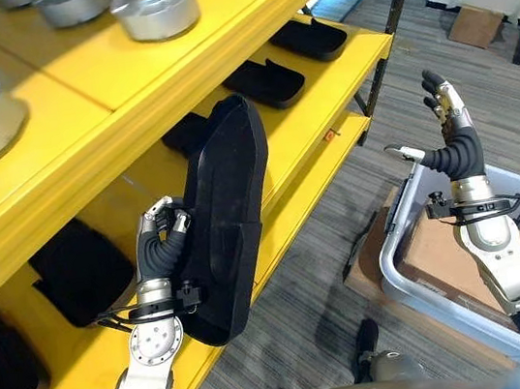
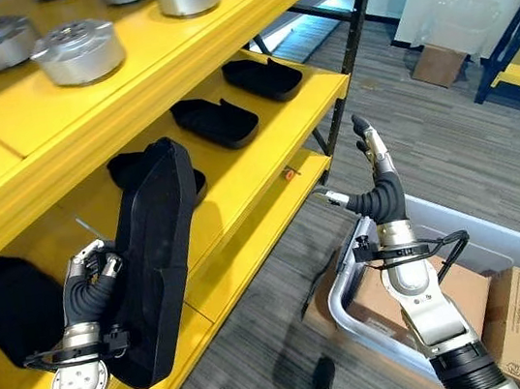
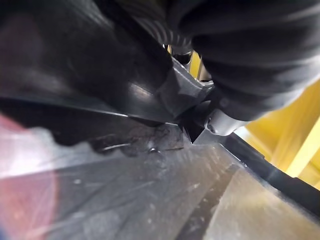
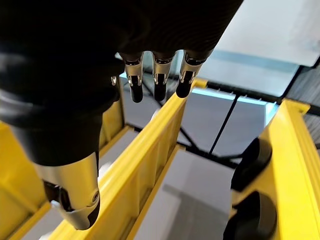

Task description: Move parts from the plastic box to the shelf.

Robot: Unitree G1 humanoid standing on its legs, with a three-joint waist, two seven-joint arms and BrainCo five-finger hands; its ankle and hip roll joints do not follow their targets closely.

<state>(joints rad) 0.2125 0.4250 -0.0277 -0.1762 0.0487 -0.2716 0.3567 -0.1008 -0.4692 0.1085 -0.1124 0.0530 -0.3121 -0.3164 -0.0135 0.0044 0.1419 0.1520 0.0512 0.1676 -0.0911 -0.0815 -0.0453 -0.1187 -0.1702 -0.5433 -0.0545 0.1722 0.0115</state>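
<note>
My left hand [image 1: 161, 237]: fingers curled round large black moulded plastic part [image 1: 229, 214], at yellow metal shelf's [image 1: 317, 152] front edge. My right hand [image 1: 450, 122]: fingers straight, empty, above clear plastic box [image 1: 403, 222].

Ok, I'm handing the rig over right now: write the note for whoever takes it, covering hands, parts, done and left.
Left hand: shut on the long black moulded plastic part, held upright at the front edge of the yellow metal shelf.
Right hand: open, raised above the grey plastic box, holding nothing.
Done: several black parts already lie on the middle shelf level.
Left: set this part on the shelf. What is in the box beyond cardboard boxes cannot be told.
</note>
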